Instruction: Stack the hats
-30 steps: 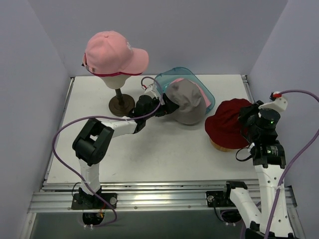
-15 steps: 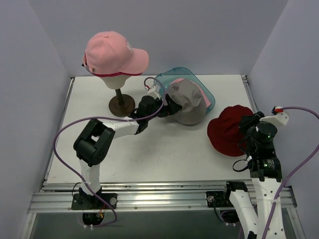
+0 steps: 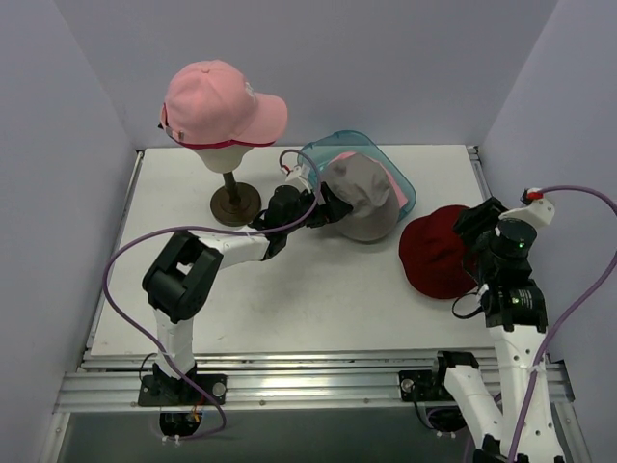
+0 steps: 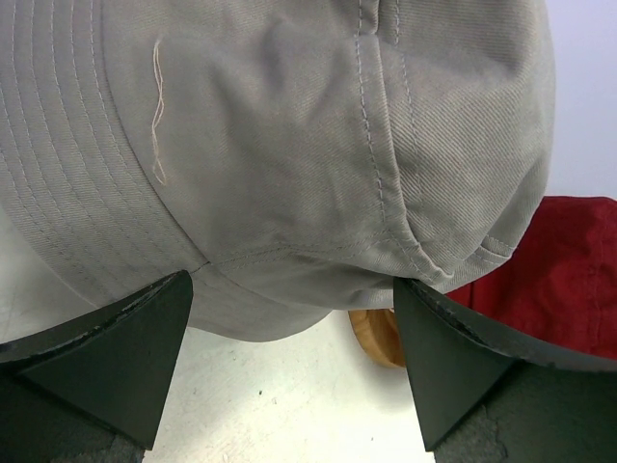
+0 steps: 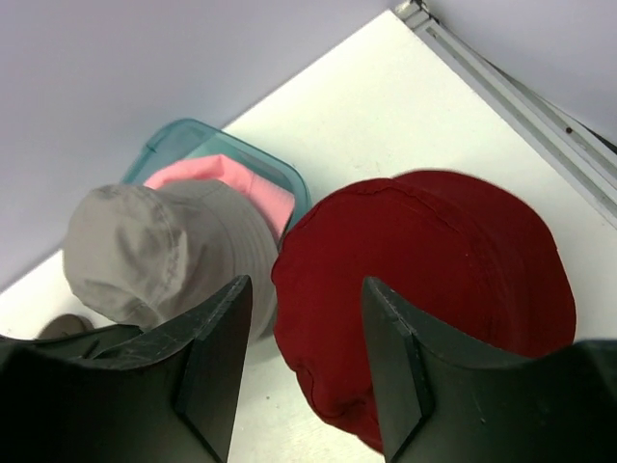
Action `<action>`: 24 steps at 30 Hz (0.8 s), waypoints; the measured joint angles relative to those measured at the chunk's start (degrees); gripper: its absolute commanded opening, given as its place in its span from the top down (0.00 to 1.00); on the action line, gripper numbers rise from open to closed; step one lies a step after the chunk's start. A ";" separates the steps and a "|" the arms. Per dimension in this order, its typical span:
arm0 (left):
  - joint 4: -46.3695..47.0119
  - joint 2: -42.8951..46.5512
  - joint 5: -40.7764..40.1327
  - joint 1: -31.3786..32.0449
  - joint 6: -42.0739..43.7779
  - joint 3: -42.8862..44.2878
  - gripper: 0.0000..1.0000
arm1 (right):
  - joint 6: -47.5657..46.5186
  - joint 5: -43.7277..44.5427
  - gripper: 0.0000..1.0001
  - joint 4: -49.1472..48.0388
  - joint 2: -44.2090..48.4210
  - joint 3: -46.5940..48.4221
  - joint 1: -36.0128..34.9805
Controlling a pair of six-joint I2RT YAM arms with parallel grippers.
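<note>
A grey bucket hat (image 3: 362, 198) lies in the teal tray (image 3: 359, 140) on top of a pale pink hat (image 3: 391, 181). My left gripper (image 3: 326, 207) is open at the grey hat's left side. In the left wrist view the grey hat (image 4: 289, 145) fills the frame, its brim hanging between the wide-open left gripper (image 4: 294, 328). A dark red hat (image 3: 439, 253) lies at the right. My right gripper (image 3: 470, 225) hovers open at its right edge, with the red hat's rim (image 5: 328, 318) below the spread right gripper (image 5: 304, 367). A pale pink peaked cap (image 3: 220, 96) sits on the head form.
The cream head form (image 3: 220, 154) stands on a dark round stand (image 3: 234, 203) at the back left, with a magenta rim (image 3: 198, 144) under the pink cap. A wooden disc (image 4: 378, 336) shows under the red hat (image 4: 569, 270). Walls close in on both sides.
My right gripper has opened and let go of the dark red hat, which sank down over the wooden disc. The left gripper edged closer to the grey hat.
</note>
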State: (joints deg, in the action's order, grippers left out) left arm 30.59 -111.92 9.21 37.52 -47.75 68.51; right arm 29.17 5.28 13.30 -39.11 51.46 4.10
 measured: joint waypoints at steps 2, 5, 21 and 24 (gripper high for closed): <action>0.00 0.00 0.00 0.00 0.02 0.00 0.06 | -0.72 -0.81 0.55 -0.20 -2.19 0.00 0.00; 0.00 0.00 0.00 0.00 0.00 0.00 0.06 | -1.44 -1.84 0.56 -0.76 -5.64 0.00 0.00; 0.02 0.15 0.02 0.00 0.42 0.00 0.06 | -3.87 -2.84 0.56 -3.10 -14.10 1.81 0.00; 0.02 0.50 0.02 -0.02 0.50 -0.02 0.06 | -4.42 -4.44 0.56 -1.90 -15.98 6.97 -0.09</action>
State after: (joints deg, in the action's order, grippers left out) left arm 30.61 -111.42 9.23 37.50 -47.24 68.49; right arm 24.75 0.84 11.40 -55.09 58.43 4.01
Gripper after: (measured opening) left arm 0.941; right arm 0.438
